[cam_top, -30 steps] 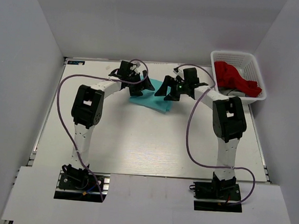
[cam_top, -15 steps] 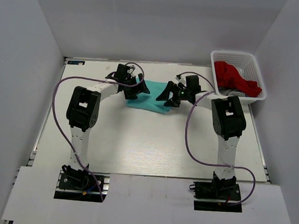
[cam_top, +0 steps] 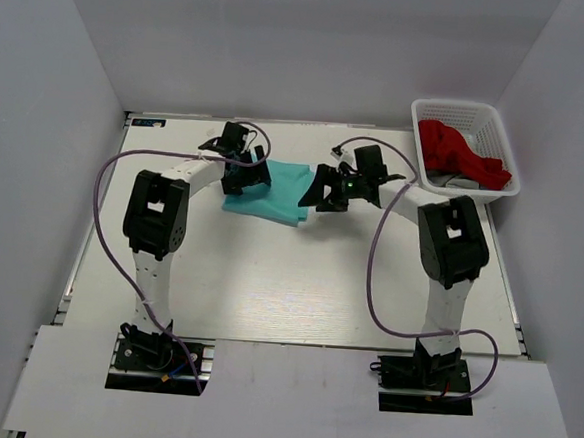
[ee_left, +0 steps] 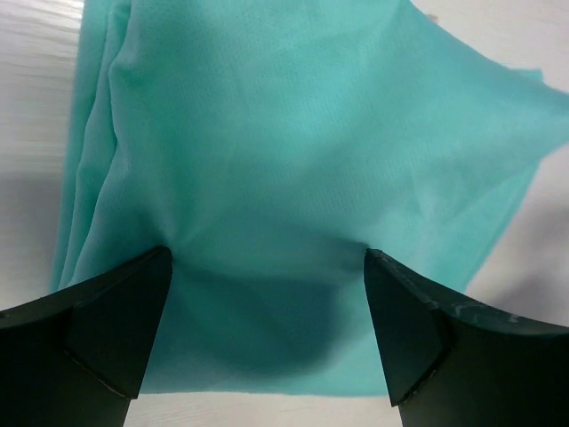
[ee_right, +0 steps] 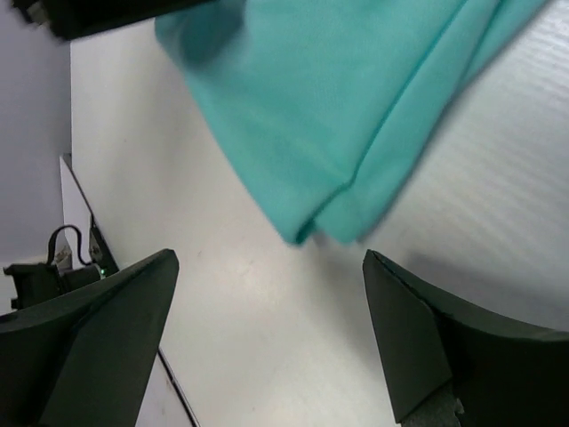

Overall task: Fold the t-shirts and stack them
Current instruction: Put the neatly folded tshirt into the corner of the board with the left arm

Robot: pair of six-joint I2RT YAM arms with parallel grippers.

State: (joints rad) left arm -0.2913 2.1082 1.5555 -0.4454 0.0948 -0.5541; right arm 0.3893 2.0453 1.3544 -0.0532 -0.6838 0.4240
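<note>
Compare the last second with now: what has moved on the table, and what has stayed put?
The folded turquoise shirt has slid left across the table. The left gripper moved left with it, its spread fingers resting on the cloth. The right gripper shifted slightly nearer. It is open beside the shirt's right edge and holds nothing. The white basket and its red cloth are unchanged.

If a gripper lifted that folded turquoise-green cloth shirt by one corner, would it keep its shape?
Probably not: the turquoise-green cloth shirt shows soft creases, so it would likely droop. Its folded layers lie loose at the edge, so they may fall open. Being thin, it is probably light.
</note>
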